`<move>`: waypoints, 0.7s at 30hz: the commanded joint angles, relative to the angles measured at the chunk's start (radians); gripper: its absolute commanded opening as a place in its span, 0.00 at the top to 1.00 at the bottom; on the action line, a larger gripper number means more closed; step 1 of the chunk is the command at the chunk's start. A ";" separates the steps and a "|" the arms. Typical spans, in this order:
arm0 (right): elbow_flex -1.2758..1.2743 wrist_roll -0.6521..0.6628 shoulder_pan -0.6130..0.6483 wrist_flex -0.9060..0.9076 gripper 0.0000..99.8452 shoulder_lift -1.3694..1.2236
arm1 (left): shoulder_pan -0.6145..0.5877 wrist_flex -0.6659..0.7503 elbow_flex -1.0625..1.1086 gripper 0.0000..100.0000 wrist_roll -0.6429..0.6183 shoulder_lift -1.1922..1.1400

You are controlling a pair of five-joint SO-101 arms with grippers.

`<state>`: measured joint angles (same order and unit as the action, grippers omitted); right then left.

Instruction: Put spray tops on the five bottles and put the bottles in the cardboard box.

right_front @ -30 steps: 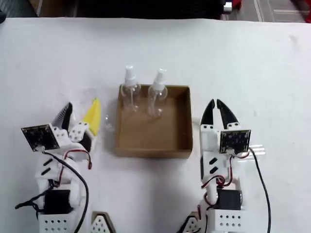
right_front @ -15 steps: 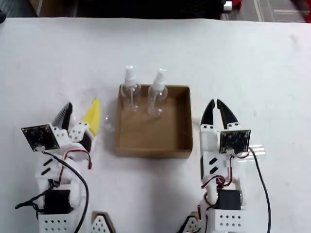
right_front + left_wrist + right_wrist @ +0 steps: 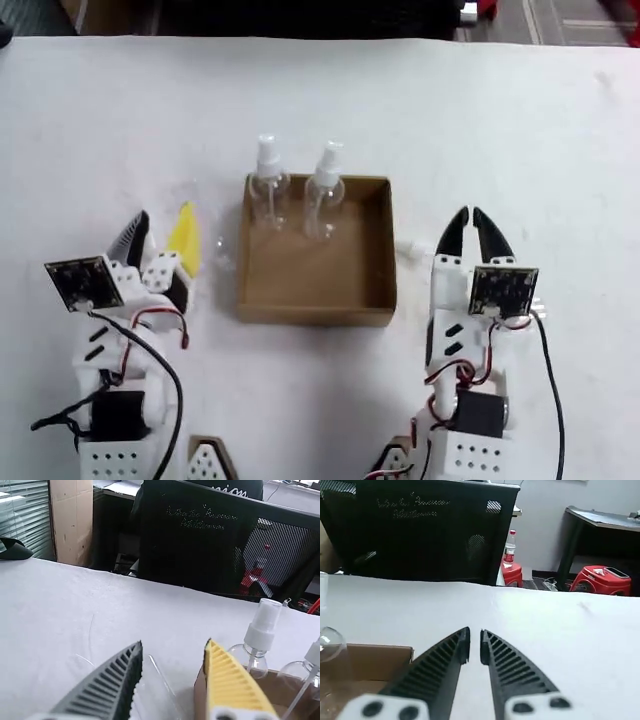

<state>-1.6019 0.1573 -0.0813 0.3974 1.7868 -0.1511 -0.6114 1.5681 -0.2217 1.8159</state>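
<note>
The cardboard box (image 3: 384,240) lies in the middle of the table. Two clear bottles (image 3: 268,195) (image 3: 324,200) with white spray tops stand inside along its far wall. They also appear in the left wrist view (image 3: 253,650) (image 3: 306,672), and one shows at the edge of the right wrist view (image 3: 327,645). My left gripper (image 3: 162,216) (image 3: 173,645) is open to the left of the box, with a faint clear thing on the table between its fingers. My right gripper (image 3: 471,212) (image 3: 474,631) is slightly open and empty to the right of the box (image 3: 370,661). A white spray top (image 3: 409,245) lies by the box's right wall.
Black chairs and red stools stand beyond the table's far edge. A small white piece (image 3: 541,305) pokes out beside the right arm's wrist. Bare white tabletop stretches behind the box and to both sides.
The right arm has shifted to the right, uncovering the white spray top beside the box. The left gripper's yellow finger has closed in slightly.
</note>
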 commanded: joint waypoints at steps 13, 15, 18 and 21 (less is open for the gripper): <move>0.376 0.543 -0.027 0.455 0.98 -0.246 | -0.001 0.009 -0.035 0.98 0.115 0.008; 0.466 0.542 -0.091 0.473 0.98 -0.381 | -0.001 0.009 -0.035 0.98 0.115 0.008; 0.621 0.526 -0.131 0.582 0.98 -0.588 | -0.001 0.009 -0.035 0.98 0.117 0.008; 0.727 0.572 -0.127 0.702 0.98 -0.763 | -0.001 0.009 -0.034 0.98 0.117 0.008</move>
<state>-1.0495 0.6820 -0.1979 0.9712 1.2543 -0.1511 -0.6114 1.5681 -0.1174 1.8159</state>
